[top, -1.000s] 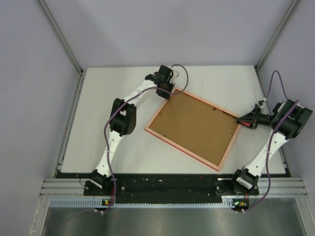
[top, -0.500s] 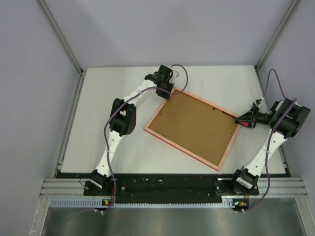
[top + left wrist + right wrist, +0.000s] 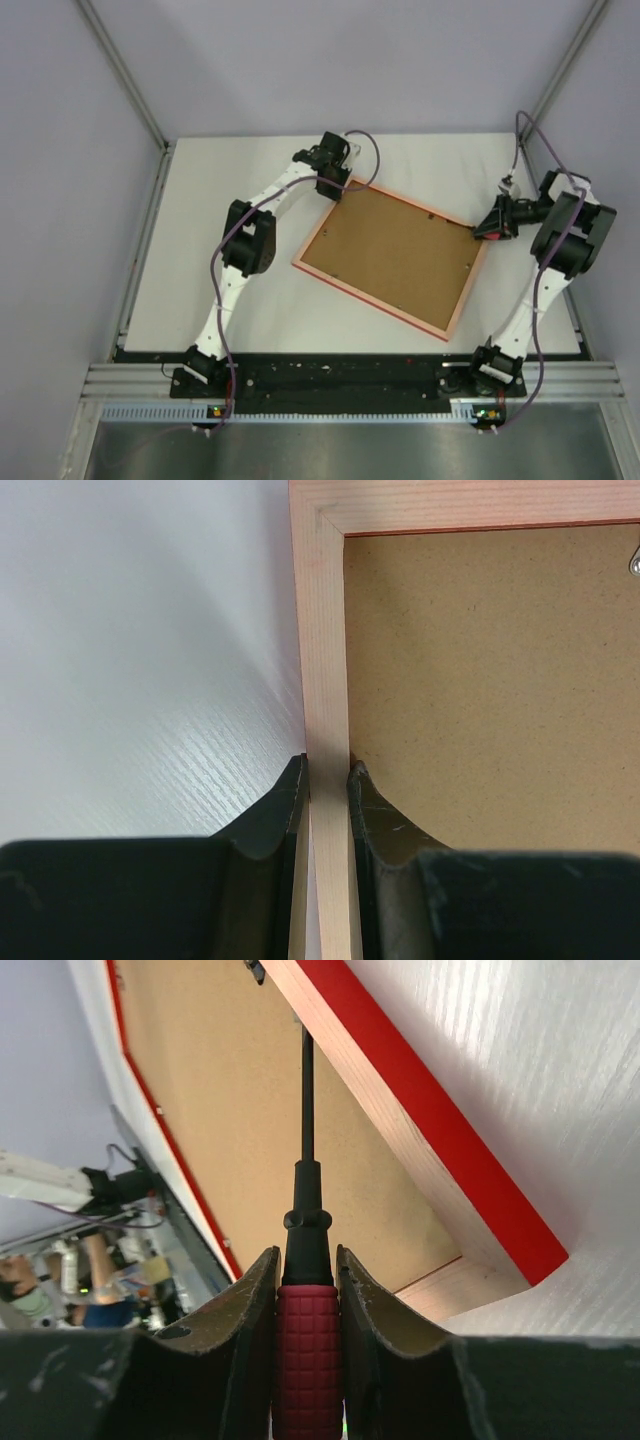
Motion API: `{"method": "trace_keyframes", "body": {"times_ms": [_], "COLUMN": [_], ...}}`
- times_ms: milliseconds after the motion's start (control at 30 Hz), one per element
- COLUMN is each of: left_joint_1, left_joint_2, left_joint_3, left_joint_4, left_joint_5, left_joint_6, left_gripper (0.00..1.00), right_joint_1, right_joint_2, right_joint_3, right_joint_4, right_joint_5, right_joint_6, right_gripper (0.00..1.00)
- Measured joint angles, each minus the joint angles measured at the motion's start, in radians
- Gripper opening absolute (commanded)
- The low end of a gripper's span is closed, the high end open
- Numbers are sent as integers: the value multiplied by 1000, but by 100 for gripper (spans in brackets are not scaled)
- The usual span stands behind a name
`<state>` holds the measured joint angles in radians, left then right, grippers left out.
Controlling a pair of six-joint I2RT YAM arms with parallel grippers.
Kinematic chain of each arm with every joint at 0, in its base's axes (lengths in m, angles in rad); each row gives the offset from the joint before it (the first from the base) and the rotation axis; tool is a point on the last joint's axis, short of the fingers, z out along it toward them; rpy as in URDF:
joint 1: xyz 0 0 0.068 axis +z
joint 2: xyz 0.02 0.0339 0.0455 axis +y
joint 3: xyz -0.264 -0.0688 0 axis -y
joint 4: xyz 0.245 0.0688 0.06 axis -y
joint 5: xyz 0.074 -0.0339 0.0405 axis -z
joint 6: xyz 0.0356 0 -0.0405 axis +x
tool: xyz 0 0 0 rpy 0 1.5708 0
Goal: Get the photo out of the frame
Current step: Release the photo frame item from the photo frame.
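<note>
The frame (image 3: 372, 302) lies face down in the middle of the white table, its brown back (image 3: 390, 255) up inside a reddish rim. The photo is hidden under it. My left gripper (image 3: 335, 186) is shut on the frame's pale wooden rim (image 3: 325, 630) near the far left corner, one finger outside and one on the back (image 3: 490, 680). My right gripper (image 3: 492, 226) is shut on a screwdriver (image 3: 308, 1340) with a red handle. Its black shaft reaches over the frame's red right edge (image 3: 440, 1150) and above the brown back (image 3: 220, 1110), towards a small tab (image 3: 256, 968).
Small metal tabs (image 3: 437, 222) sit along the edges of the back. A metal hanger (image 3: 634, 562) shows at the right of the left wrist view. Grey walls and aluminium posts (image 3: 140, 100) close in the table. The arm bases stand at the near edge (image 3: 340, 375).
My right gripper has moved away from me and slightly left with the screwdriver, up to the frame's far right corner. The left gripper and the frame have stayed put.
</note>
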<state>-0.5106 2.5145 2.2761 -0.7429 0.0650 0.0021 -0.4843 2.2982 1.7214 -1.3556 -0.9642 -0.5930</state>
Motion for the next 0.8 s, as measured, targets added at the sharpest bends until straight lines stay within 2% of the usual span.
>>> {"method": "trace_keyframes", "body": {"times_ms": [367,600,800], "left_joint_1": [0,-15,-23], "left_joint_2": [-2,-3,-8], "left_joint_3": [0,0,-11], "left_joint_4": [-7,-9,-4], "left_joint_5": [-18,-1,12], "left_joint_6": [-1,-1,1], "left_gripper": [0,0,0], "right_joint_1": [180,288,287], "right_joint_2": [-56,-31,-31], "right_joint_3": [204,356,472], "right_joint_4": [-27,-24,-16], "right_joint_5": [302,352,388], "right_joint_6": [51,46,44], "right_gripper": [0,0,0]}}
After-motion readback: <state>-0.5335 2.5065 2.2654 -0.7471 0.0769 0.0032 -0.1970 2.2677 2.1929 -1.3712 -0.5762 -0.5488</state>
